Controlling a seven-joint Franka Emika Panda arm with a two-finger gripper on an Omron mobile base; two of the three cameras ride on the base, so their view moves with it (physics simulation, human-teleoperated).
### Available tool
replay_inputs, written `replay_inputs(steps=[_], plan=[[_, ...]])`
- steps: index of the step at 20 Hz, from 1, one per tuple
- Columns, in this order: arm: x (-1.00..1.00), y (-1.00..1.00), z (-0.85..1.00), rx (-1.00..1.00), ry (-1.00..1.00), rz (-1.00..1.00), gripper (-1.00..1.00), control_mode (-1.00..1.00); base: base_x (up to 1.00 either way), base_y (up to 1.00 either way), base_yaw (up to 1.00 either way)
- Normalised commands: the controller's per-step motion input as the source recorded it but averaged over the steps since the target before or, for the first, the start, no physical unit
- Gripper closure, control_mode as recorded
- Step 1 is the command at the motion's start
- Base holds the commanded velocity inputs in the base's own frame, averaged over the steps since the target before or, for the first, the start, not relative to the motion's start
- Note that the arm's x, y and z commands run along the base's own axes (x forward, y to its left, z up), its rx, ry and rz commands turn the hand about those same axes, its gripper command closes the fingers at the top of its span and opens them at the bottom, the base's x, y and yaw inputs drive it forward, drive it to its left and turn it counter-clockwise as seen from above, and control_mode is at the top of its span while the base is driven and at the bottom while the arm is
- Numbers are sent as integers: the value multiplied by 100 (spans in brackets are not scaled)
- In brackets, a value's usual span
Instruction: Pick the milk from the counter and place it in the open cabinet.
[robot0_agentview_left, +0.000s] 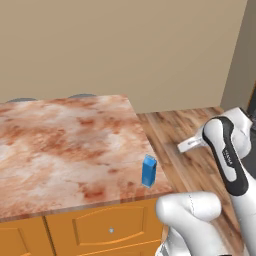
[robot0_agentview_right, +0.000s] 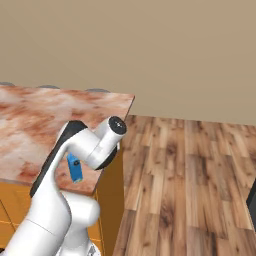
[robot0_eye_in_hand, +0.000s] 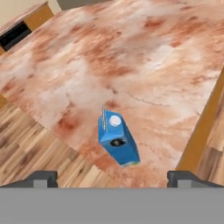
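Milk (robot0_eye_in_hand: 117, 142) stands upright near the counter (robot0_agentview_left: 65, 145) corner, close to the near and right edges. My gripper (robot0_eye_in_hand: 113, 178) hovers off to the right of it, jaws spread wide, nothing held. I should centre over the carton, descend straight, then clamp its flat sides.

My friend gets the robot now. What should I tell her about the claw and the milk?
Claw: open, holding nothing, hanging off to the right of the milk without touching it.
Milk: upright on the counter, near its front right corner by the edge.
Done: the arm is near the carton, not yet lined up with it.
Left: line up and lower the claw, grip the milk, lift it and carry it to the open cabinet.
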Motion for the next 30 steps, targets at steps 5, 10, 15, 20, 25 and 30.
replay_inputs(steps=[5,10,15,20,25,30], plan=[[-41,0,-52,3,-19,22,-100,-100,0,0,0],[-39,0,-54,8,-22,23,-100,-100,0,0,0],[-17,0,-44,8,-21,22,-100,-100,0,0,0],[0,0,-31,7,-11,14,-100,-100,0,0,0],[0,0,-2,2,0,2,-100,-100,0,0,0],[19,22,0,0,0,0,-100,-100,0,0,0]])
